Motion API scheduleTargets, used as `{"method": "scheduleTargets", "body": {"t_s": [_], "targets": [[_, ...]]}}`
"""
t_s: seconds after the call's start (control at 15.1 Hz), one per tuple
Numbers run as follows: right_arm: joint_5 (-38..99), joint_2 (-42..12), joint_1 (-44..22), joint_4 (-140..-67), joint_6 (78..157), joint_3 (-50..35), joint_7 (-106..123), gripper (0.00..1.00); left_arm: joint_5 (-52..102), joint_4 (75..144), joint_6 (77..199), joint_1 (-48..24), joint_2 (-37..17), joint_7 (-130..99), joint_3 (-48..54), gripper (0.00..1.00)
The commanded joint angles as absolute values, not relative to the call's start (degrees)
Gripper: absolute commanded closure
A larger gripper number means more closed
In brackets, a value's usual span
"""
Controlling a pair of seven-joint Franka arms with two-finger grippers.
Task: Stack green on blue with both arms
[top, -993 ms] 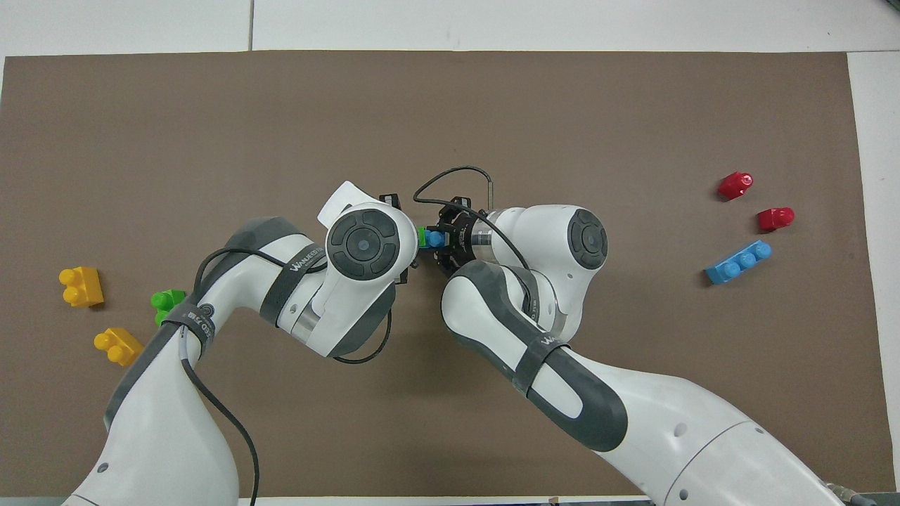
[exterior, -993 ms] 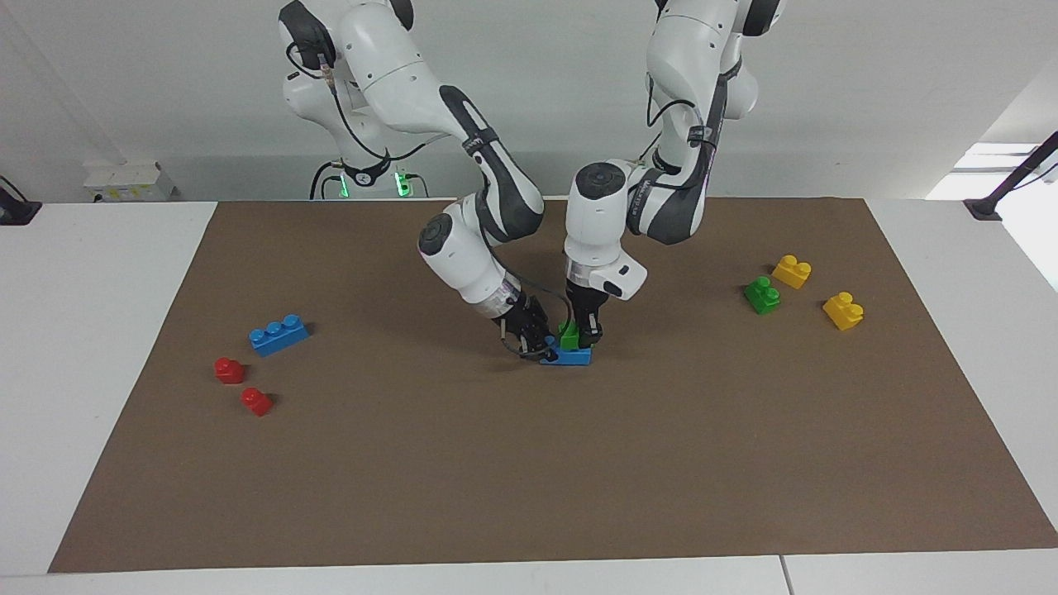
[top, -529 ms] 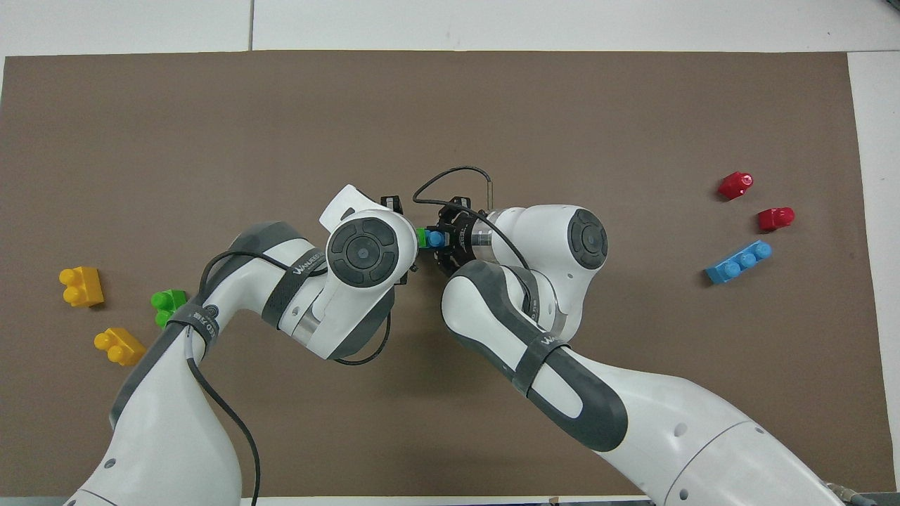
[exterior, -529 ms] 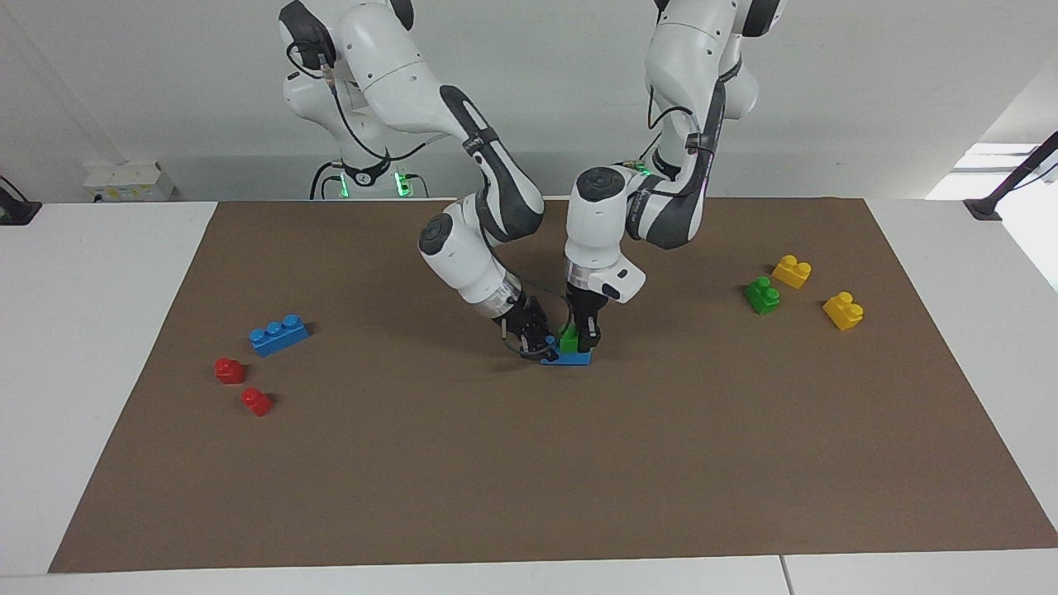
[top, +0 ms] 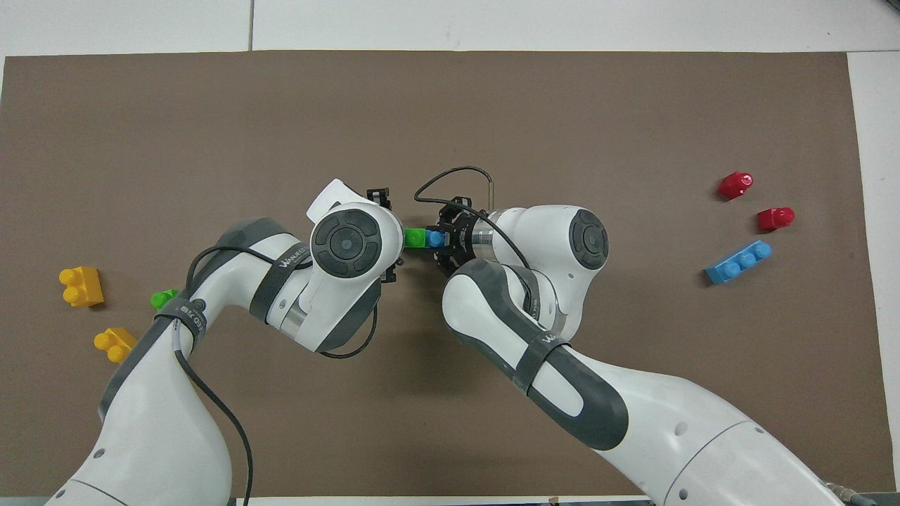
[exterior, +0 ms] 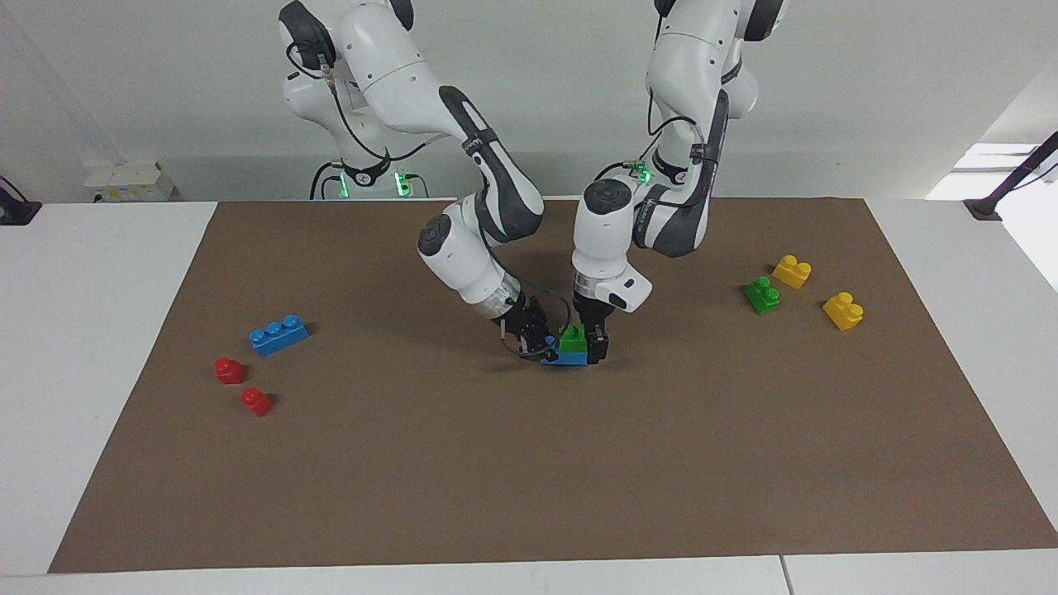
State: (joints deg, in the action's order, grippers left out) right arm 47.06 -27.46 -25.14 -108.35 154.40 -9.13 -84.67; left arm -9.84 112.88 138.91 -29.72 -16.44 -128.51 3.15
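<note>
A small green brick (exterior: pixel 572 338) sits on one end of a long blue brick (exterior: pixel 566 359) in the middle of the brown mat (exterior: pixel 529 463). My left gripper (exterior: pixel 588 340) is low beside the green brick, on the side toward the left arm's end, open, one finger (exterior: pixel 598 345) next to the brick. My right gripper (exterior: pixel 539 343) is shut on the blue brick's other end. In the overhead view the green brick (top: pixel 414 238) and a blue stud (top: pixel 436 239) show between the two wrists; the rest of the blue brick is hidden.
A second blue brick (exterior: pixel 278 334) and two red bricks (exterior: pixel 229 369) (exterior: pixel 256 401) lie toward the right arm's end. Another green brick (exterior: pixel 761 294) and two yellow bricks (exterior: pixel 791 270) (exterior: pixel 842 310) lie toward the left arm's end.
My left gripper has opened and shifted sideways off the green brick toward the left arm's end. The green brick now shows in full, seated on the blue one. The right gripper stays put.
</note>
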Motion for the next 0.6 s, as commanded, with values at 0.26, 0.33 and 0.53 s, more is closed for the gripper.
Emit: {"method": "scheduleTargets", "body": {"t_s": [0.26, 0.33, 0.53], "targets": [[48.78, -27.25, -23.73, -107.14, 153.81, -9.14, -84.11, 0.04, -10.63, 114.26, 132.98, -26.72, -11.25, -121.66, 3.34, 0.00], [48.87, -26.72, -23.21, -107.05, 152.76, -9.14, -84.11, 0.04, -10.63, 114.43, 132.89, -25.59, -11.08, -119.47, 3.34, 0.00], [48.78, -24.36, -20.05, -106.96, 148.55, -9.05, -84.20, 0.03, -10.55, 115.05, 133.24, -20.32, -11.07, -110.43, 3.51, 0.00]]}}
